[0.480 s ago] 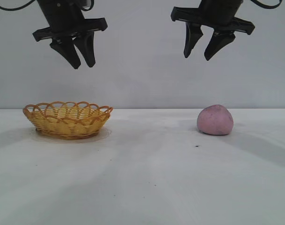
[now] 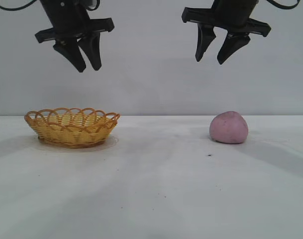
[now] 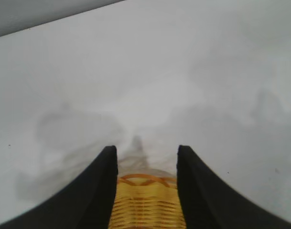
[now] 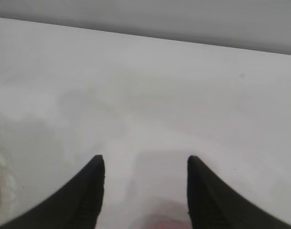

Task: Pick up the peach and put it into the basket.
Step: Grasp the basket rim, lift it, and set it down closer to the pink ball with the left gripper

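**White table, grey wall: both arms raised, peach not yet picked**

White table point(image 2: 156, 189) under a plain grey wall. Right gripper point(image 2: 220, 54), upper right of the exterior frame, hangs partly open and empty, high above the peach point(image 2: 229, 127) at right of centre. Left gripper point(image 2: 86, 62), upper left, likewise partly open and empty, hangs over the basket point(image 2: 71, 127), which appears to hold nothing. No step is done; grasp, carry and release remain. Only the left wrist view shows the basket weave between its fingers point(image 3: 95, 191); the right wrist view catches a pink sliver at its lower edge.
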